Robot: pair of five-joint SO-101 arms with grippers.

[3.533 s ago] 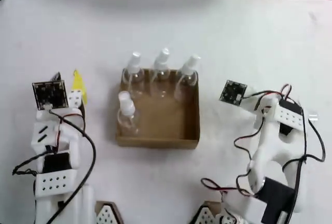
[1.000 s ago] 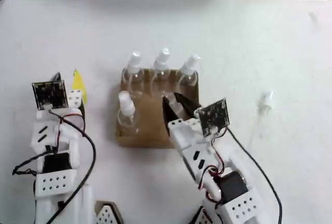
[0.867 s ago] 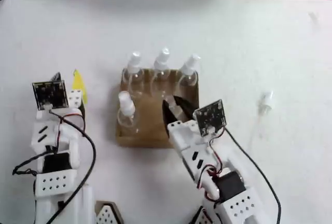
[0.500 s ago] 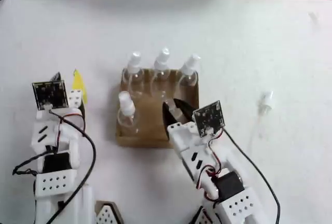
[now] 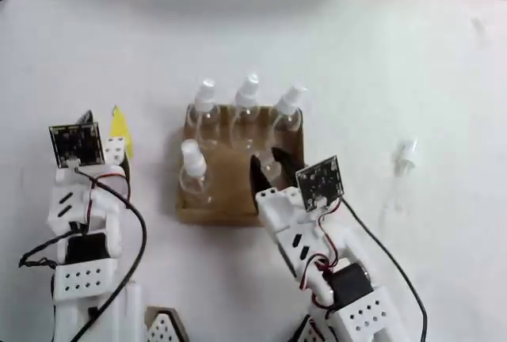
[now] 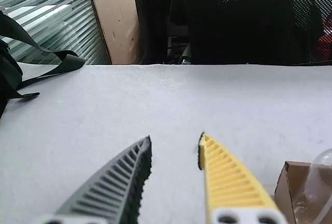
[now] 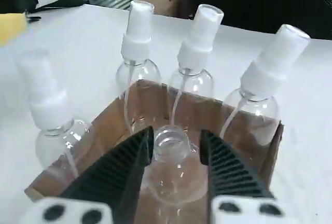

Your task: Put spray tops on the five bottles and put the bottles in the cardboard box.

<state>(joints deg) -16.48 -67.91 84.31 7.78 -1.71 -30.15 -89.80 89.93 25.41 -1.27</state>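
bottle (image 7: 171, 178), uncapped, looks light, slick, probably dentable; right gripper (image 7: 176, 135) has released its stiff neck, the safest hold, at the cardboard box's (image 5: 214, 215) near right. left gripper's (image 6: 174, 140) fingers spread.

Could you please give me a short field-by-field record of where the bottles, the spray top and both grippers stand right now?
capped bottles: four, upright in the cardboard box
uncapped bottle: inside the box walls, neck between the right gripper's open fingers
spray top: loose on the table, right of the box
left gripper: open, empty, over the table left of the box
remaining: fifth bottle lacks its top
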